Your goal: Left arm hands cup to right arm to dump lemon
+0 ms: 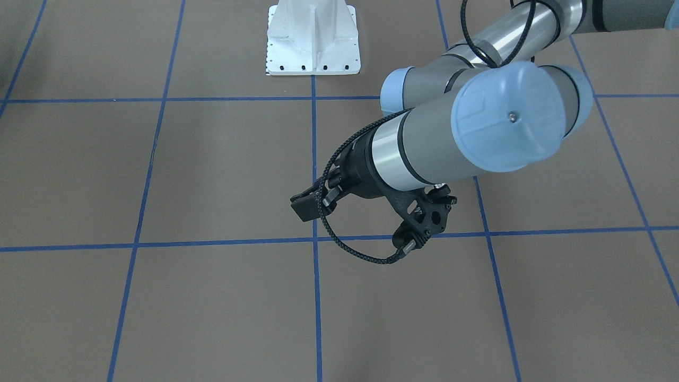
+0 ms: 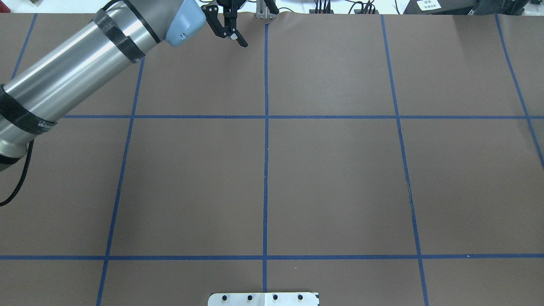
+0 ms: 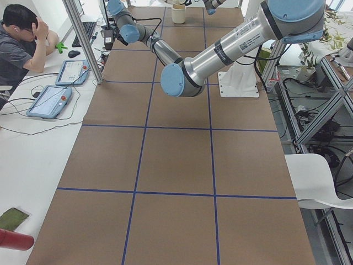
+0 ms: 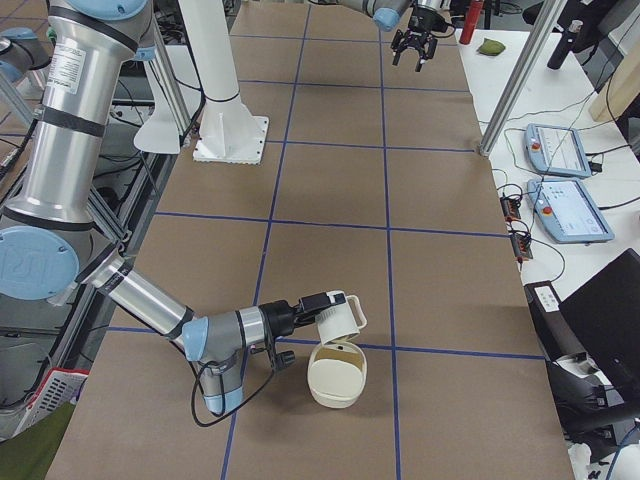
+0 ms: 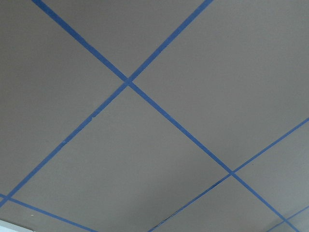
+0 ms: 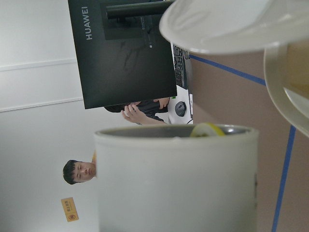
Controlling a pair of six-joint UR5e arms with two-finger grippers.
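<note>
My right gripper holds the off-white cup tipped over, low above the table at its right end. Its mouth points at an off-white bowl just below. In the right wrist view the cup fills the lower frame, and the yellow-green lemon peeks over its rim. The bowl is close beyond it. My left gripper is open and empty, above the far middle of the table. It also shows in the overhead view and the exterior right view.
The white arm base stands at the robot's edge of the brown table, which is marked with blue tape. An operator sits beside tablets at the far side. A red cylinder lies off the table's left end.
</note>
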